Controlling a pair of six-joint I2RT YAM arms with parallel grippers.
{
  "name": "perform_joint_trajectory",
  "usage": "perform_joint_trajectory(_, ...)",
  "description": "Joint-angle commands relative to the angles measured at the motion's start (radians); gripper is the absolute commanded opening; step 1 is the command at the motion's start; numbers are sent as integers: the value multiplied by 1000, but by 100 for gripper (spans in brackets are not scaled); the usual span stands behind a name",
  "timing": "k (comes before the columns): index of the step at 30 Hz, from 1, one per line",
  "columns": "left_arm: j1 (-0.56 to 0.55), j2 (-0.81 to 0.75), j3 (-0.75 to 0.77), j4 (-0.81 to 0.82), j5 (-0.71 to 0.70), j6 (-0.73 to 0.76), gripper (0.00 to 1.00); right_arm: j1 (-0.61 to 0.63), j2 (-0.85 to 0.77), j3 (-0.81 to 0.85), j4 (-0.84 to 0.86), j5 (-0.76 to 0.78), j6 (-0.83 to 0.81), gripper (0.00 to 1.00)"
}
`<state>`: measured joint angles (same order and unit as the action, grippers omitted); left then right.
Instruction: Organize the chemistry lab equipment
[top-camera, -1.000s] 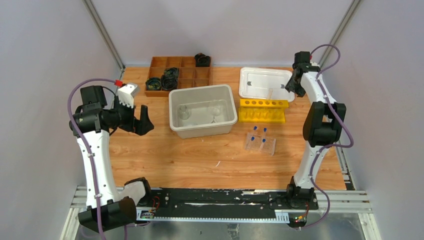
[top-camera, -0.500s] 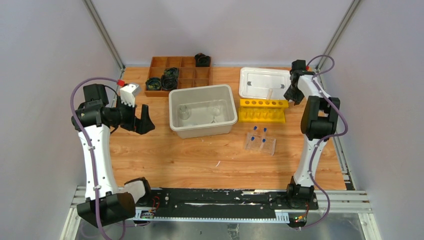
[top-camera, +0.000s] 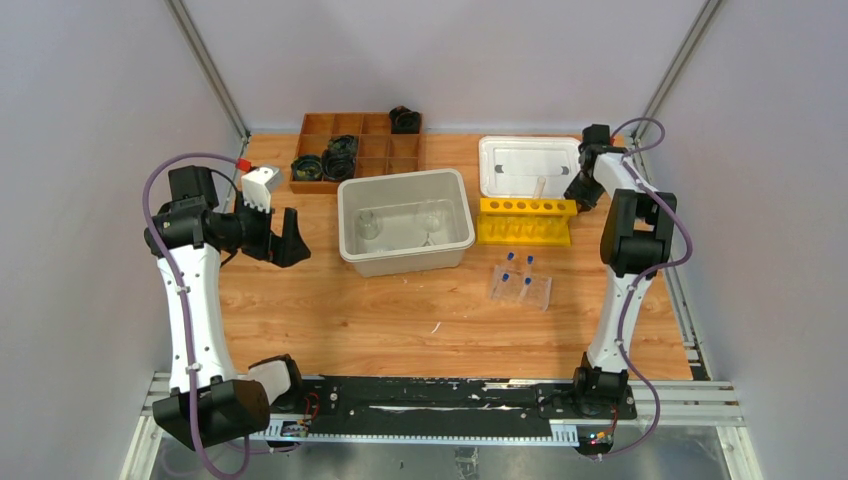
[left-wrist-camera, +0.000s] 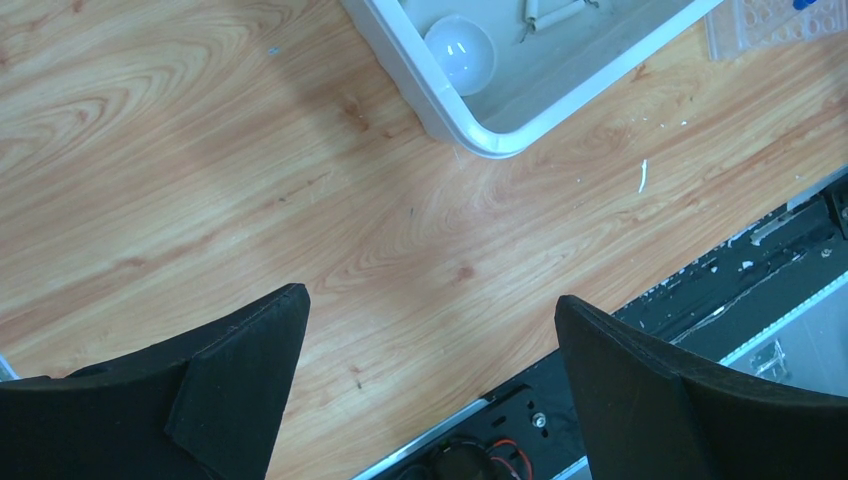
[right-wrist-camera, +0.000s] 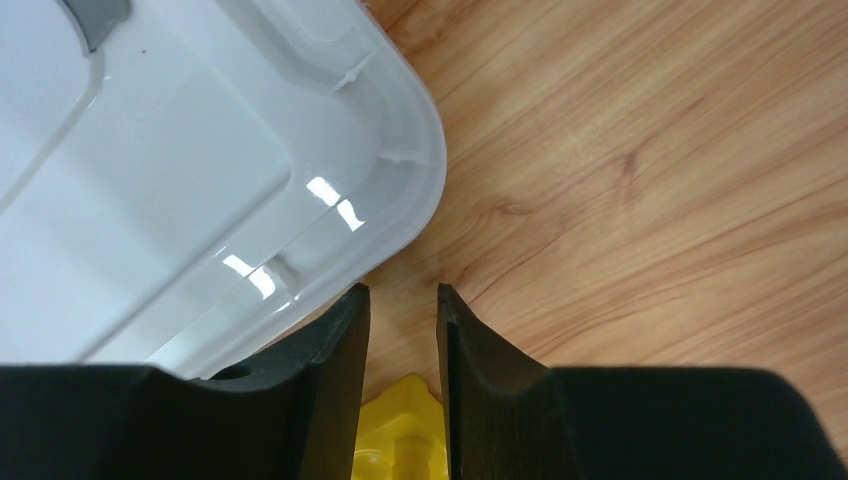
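The yellow rack (top-camera: 525, 220) with round holes stands right of the white bin (top-camera: 452, 250). My right gripper (top-camera: 577, 197) is down at the rack's right end. In the right wrist view the right gripper (right-wrist-camera: 403, 290) has its jaws close together, and the yellow rack's corner (right-wrist-camera: 410, 430) fills the gap between them. My left gripper (top-camera: 287, 238) hovers wide open and holding nothing left of the bin; under the left gripper (left-wrist-camera: 430, 300) there is bare wood. A white dome (left-wrist-camera: 460, 53) lies in the bin. The clear plastic rack (top-camera: 520, 285) holds blue-capped tubes.
A white lid (top-camera: 530, 165) lies flat behind the yellow rack, its corner (right-wrist-camera: 400, 140) beside my right fingers. A brown wooden divided tray (top-camera: 355, 150) with black coils sits at the back left. The black base rail (left-wrist-camera: 700, 290) runs along the table's near edge.
My right gripper came down beside the lid to the yellow rack's right end, its jaws narrowing. The left arm shifted only slightly.
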<state>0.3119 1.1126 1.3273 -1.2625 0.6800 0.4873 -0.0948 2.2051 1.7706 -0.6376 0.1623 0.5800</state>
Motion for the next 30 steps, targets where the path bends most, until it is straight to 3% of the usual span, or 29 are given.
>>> perform_joint_trajectory(1, 0, -5, -5, 2, 29, 11, 100, -16, -88, -20, 42, -37, 26, 36)
perform_joint_trajectory(12, -1, -11, -3, 2, 51, 14, 100, -23, -39, 60, 17, -50, 48, 43)
perform_joint_trajectory(30, -1, -9, 0, 2, 48, 17, 100, -23, 4, -3, 5, -8, 108, 39)
